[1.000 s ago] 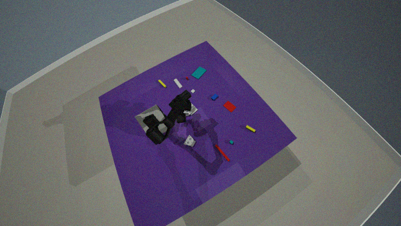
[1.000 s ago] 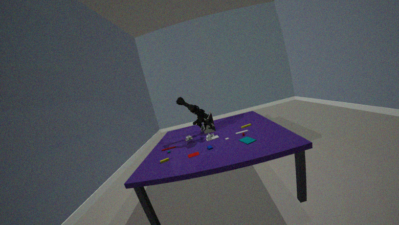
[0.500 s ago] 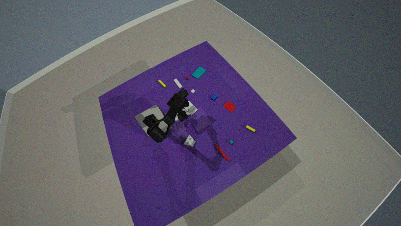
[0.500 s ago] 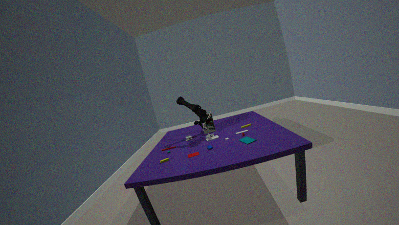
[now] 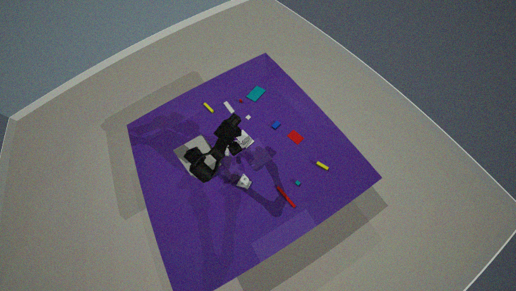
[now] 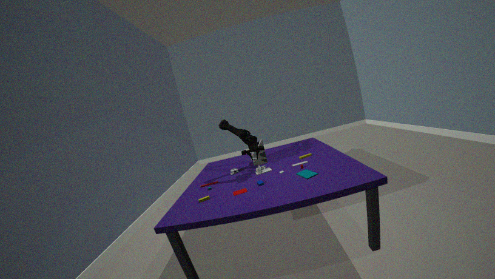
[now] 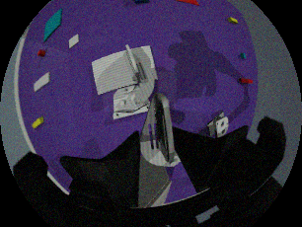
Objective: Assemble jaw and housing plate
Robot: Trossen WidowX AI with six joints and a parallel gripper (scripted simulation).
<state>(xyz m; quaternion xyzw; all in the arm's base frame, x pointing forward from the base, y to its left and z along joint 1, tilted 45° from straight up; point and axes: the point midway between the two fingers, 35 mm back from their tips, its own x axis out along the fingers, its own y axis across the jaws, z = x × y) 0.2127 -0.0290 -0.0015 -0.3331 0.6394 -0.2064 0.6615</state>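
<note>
My gripper is shut on a pale grey jaw, which hangs above the table, beside the white base in the wrist view. The white base lies on the table, with the other jaw and upright parts on it. Which pin is free cannot be told at this size. The white housing plate, with two round holes, rests on the table apart from the base. The arm partly hides the base in the top view.
A large grey panel stands by the arm. A white bar, teal plate, blue block, red plate, yellow bar and long red bar lie around on the purple table.
</note>
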